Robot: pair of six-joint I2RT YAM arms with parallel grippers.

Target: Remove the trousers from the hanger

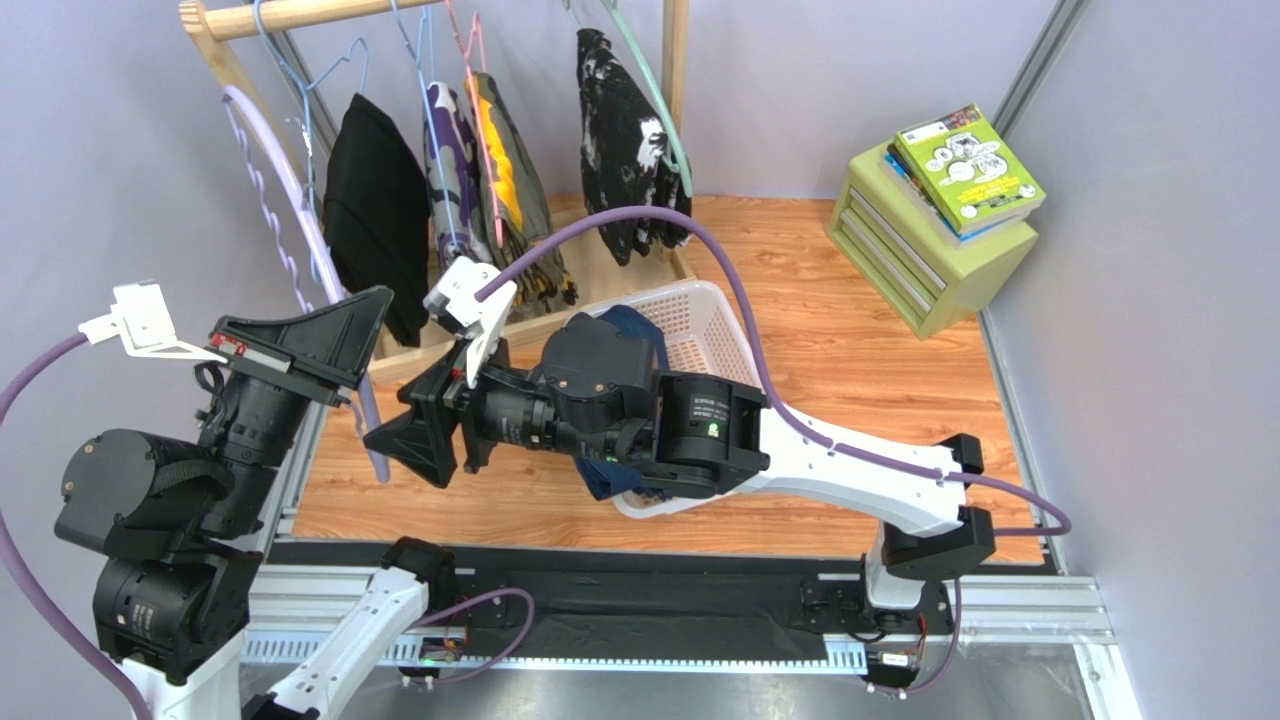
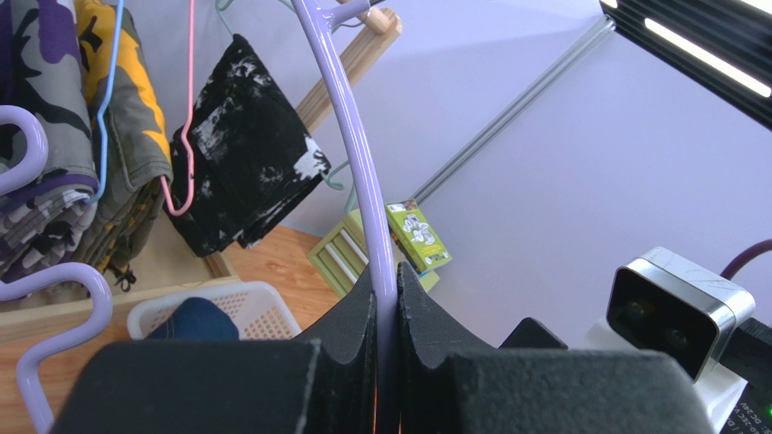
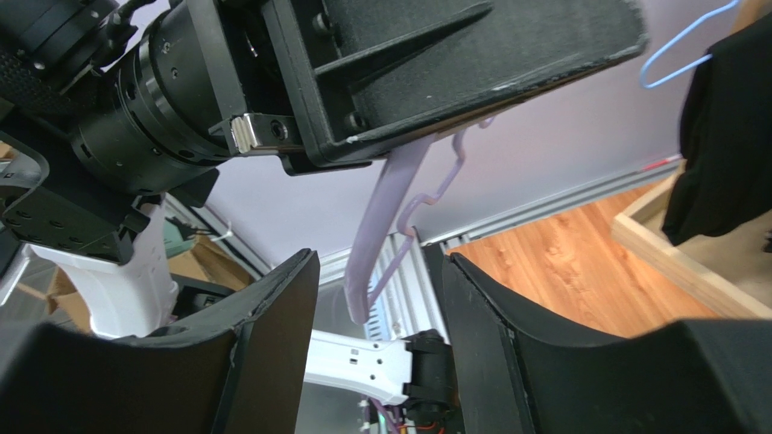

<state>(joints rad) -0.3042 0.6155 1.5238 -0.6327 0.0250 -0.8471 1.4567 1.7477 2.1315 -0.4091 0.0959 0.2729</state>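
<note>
Nearest the arm bases, the left gripper [image 2: 388, 307] is clamped tight on the shaft of the thin lilac wire-like clothes hanger [image 2: 355, 154], holding it upright. Just below that grip, the right gripper [image 3: 379, 271] has its fingers apart on either side of the hanger's lower end, without touching it. The hanger looks bare.

Beyond the hanger, the dark navy denim trousers [image 2: 195, 318] lie bundled in the white slatted plastic basket [image 2: 263, 303], partly beneath the right arm, so the removal appears done. Farthest back is the wooden clothes rack [image 1: 301, 15], where the black-and-white blotched garment [image 2: 245, 154] hangs among the others.

The likeliest trouble is two grips on one thin rod. If the right fingers pinch off-centre, they could twist or bend the hanger, or lever it out of the left jaws (its wavy lower bar gives plenty of leverage). Swinging the hanger towards the rack could hook a neighbouring garment. The right arm, held high over the basket, might, if lowered, drag the trousers back out.
</note>
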